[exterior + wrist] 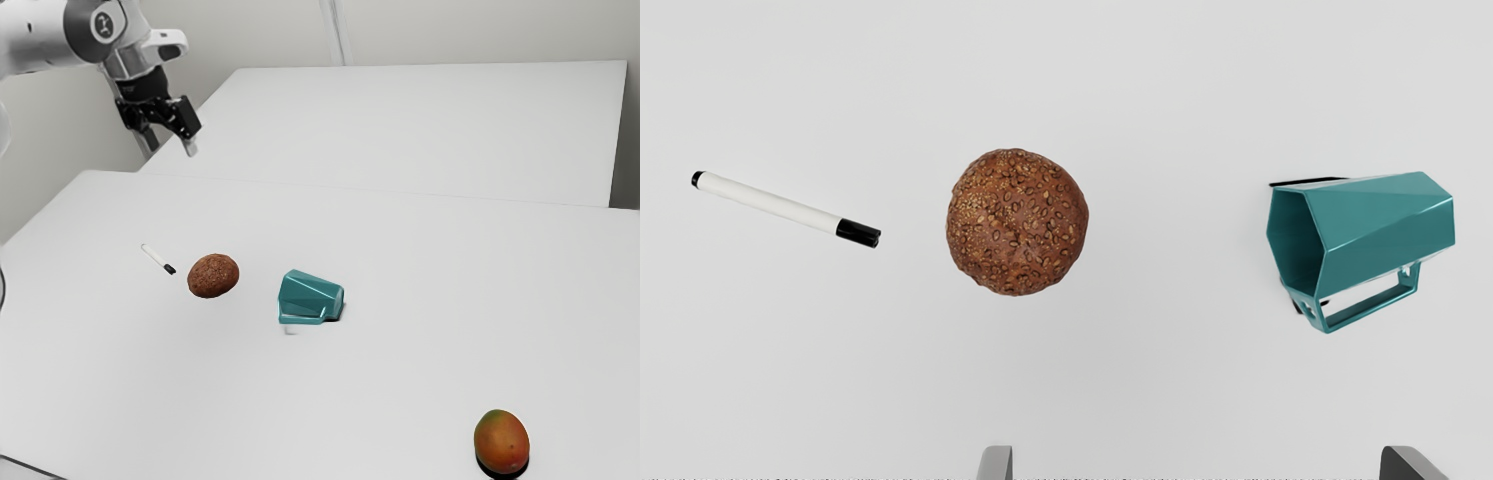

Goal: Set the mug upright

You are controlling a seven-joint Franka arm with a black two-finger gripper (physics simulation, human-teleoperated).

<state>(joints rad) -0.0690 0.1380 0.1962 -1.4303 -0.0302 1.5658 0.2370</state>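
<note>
High above the table, at the exterior view's upper left, hangs my gripper [172, 138], well apart from the mug. The teal faceted mug [310, 297] lies on its side on the table, its opening toward the exterior view's left and its handle on the side nearer the camera. In the wrist view the mug [1380, 233] shows its hollow mouth facing the bread roll. My gripper [1196, 463] is open there, its two fingertips wide apart with nothing between them.
A seeded brown bread roll [213, 275] sits between the mug and a white marker [157, 258] with a black cap. A red-green mango [501, 442] rests nearer the exterior camera. Behind the white table [400, 400] stands another white surface [420, 130].
</note>
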